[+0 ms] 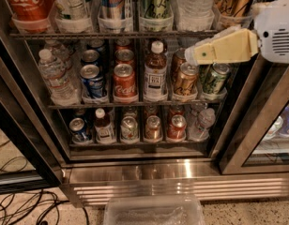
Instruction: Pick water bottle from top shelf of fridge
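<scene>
Nearest, low down, a clear tub (154, 211) sits on the floor before the fridge (182, 189). Higher up, the tool (191, 55) hangs in front of the cans (186, 80), tip pointing left; spread wide. Just above its tip runs the top shelf (111, 34), and the water bottle (194, 8) stands there, directly above and behind the tool.

Water bottle (195, 3) on top shelf (111, 33), claw (190, 55) just below it
</scene>
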`<state>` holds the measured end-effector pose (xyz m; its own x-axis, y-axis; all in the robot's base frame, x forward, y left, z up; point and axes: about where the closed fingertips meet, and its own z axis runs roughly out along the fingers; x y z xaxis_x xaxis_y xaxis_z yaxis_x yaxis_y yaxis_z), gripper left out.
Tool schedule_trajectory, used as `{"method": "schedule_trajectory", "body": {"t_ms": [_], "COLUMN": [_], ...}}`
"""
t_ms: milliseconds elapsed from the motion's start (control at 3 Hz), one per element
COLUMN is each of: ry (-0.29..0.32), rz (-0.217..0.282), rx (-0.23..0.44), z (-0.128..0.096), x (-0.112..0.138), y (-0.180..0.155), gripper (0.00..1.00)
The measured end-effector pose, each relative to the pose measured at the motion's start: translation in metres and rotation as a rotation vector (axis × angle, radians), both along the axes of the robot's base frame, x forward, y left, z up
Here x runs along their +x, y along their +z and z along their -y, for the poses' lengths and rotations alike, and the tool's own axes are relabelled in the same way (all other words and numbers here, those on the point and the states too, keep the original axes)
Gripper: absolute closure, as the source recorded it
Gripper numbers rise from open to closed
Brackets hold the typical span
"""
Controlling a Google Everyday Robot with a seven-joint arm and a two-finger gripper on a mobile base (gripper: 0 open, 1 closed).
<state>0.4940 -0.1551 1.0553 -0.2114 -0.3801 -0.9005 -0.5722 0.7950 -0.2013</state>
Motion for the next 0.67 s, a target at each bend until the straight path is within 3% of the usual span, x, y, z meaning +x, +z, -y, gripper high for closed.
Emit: {"method": "schedule_trajectory", "body": {"t_ms": [667], "ry": [-0.15], "rz": [0.047], "rx": [0.121], "z": [-0.014], "x": [0.015], "y": [0.017], "gripper": [0.0]}}
